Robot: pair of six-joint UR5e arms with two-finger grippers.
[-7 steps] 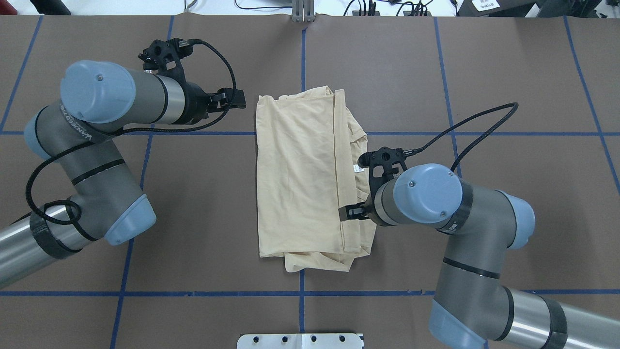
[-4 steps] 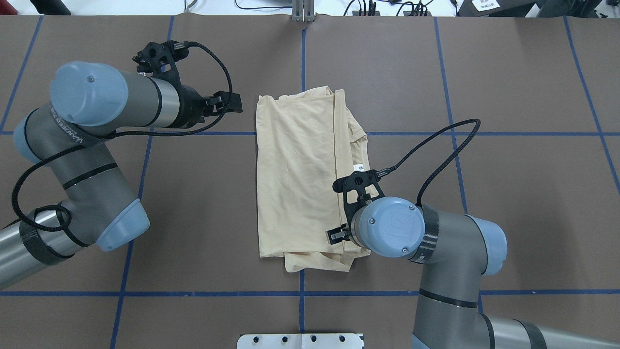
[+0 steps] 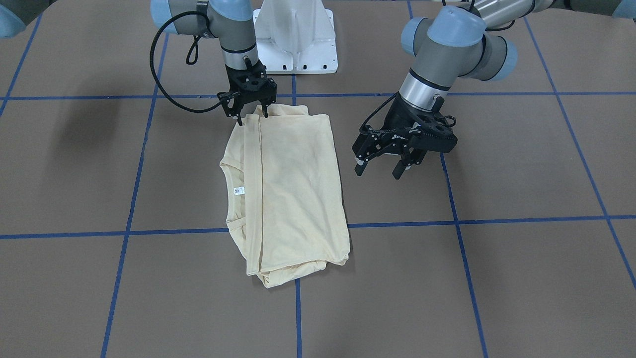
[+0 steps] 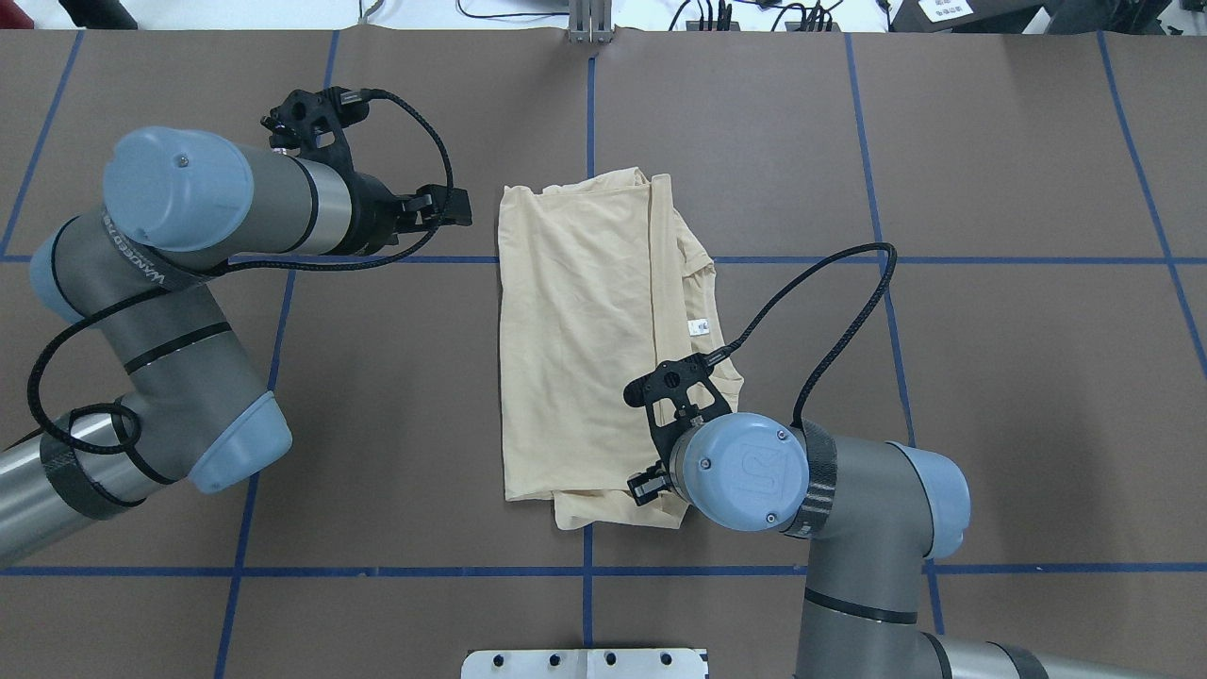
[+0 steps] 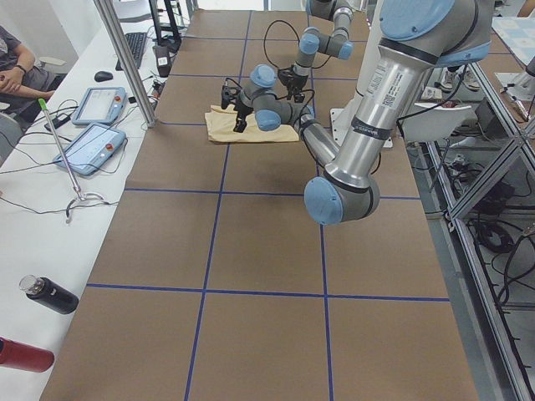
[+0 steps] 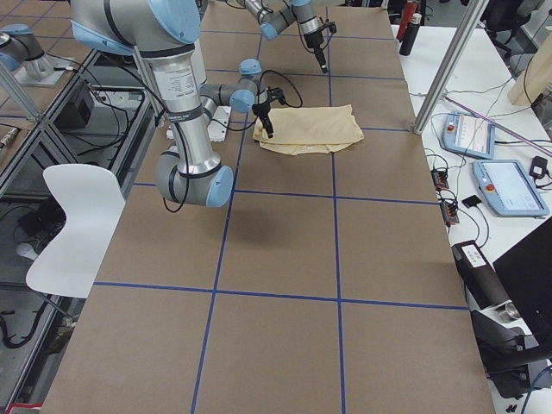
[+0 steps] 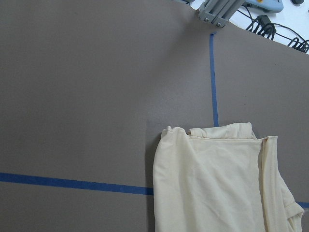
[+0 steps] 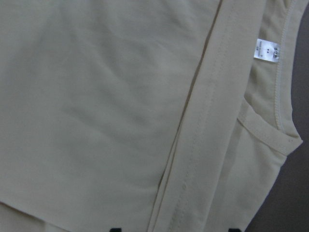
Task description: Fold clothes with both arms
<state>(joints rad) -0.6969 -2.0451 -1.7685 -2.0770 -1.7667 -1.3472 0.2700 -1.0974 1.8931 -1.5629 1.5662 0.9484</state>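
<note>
The right gripper (image 3: 253, 118) stood spread and empty over the shirt (image 3: 293, 189); the left gripper (image 3: 377, 173) likewise, just beside it.

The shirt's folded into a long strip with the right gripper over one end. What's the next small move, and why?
Probably lower the right gripper and close it on the base-side end of the shirt. Its jaws stand open just over that edge, fabric fills its wrist view, and the left gripper hangs open beside the shirt, off the cloth, so nothing is gripped yet.
</note>
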